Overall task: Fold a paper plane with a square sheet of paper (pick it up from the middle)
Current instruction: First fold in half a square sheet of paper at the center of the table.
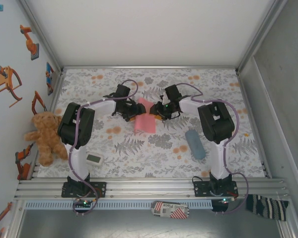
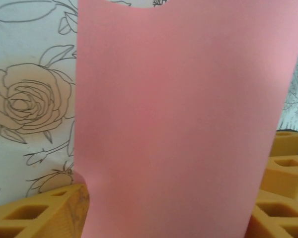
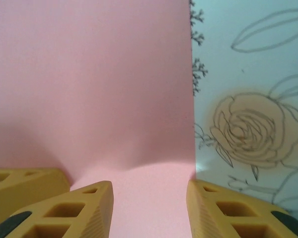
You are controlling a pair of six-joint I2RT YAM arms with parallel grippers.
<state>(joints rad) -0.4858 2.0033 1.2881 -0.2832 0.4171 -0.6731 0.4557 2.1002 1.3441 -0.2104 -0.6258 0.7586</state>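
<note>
Bear: sits at the far left, off the edge of the counter.
Gadget: small and white with a dark screen. It lies on the counter just beside my left arm, near the front rail.
Left fingers: I reach in from the left to the paper's left side. In my wrist view the orange tips stand well apart, one at the lower left and one at the lower right. The pink sheet runs across the whole gap and covers their inner faces. I cannot tell whether they press on it.
Paper: salmon-pink, in the middle of the counter toward the far side, between my two sets of fingers. From above it looks like a narrow oblong. A shallow dent shows in it just ahead of my right tips.
Right fingers: I come in from the right to the paper's far right part. The tips stand partway apart with the paper in the gap. Its right edge lines up with the inner face of the right-hand tip. I cannot tell whether they pinch it.
Pouch: grey-blue and oblong, on the counter right of the paper and well apart from it, just beside my right arm.
Cloth: dark and striped, off the counter at the near right, past the rail.
</note>
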